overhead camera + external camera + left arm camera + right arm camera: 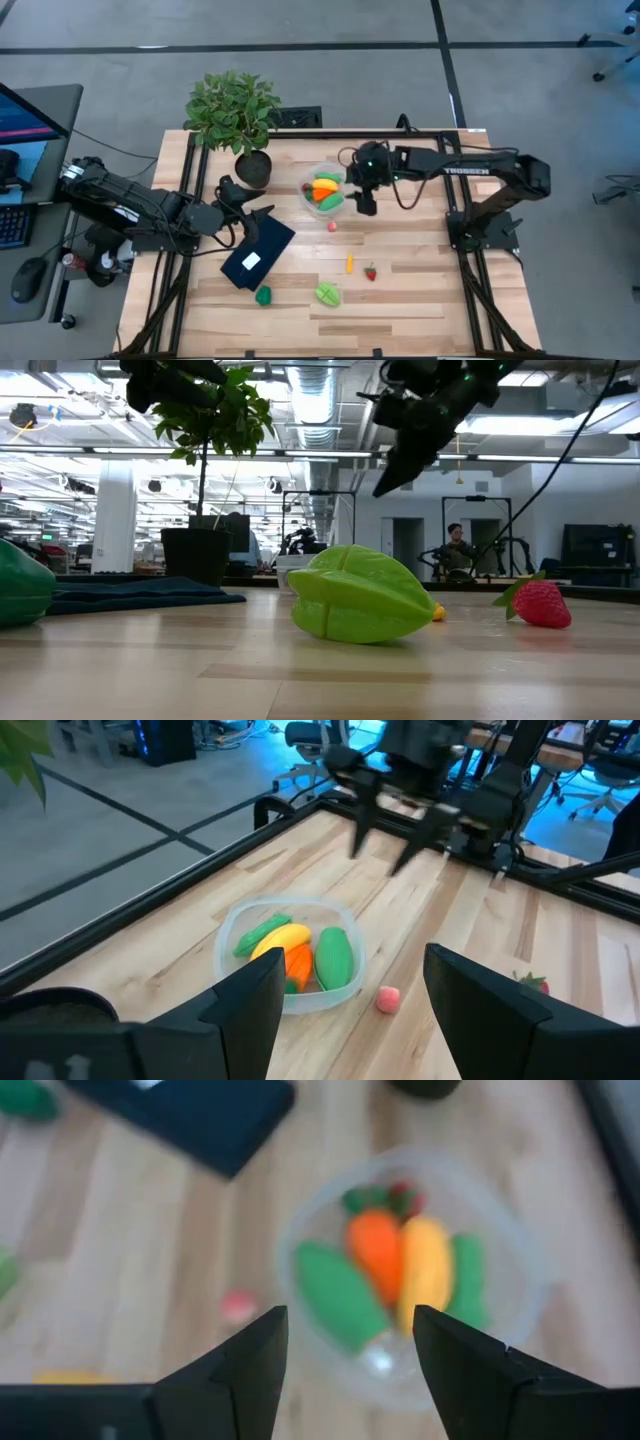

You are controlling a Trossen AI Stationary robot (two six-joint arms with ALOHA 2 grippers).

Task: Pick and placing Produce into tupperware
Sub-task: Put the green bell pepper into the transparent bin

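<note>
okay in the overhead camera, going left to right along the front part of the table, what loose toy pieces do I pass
Dark green piece → light green ridged piece → small yellow-orange piece → red strawberry.

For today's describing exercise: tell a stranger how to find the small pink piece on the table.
Start at the clear round tupperware near the potted plant. Just outside it, toward the table's middle, lies the small pink piece, alone on bare wood; it is rounder and paler than the red strawberry farther on.
</note>
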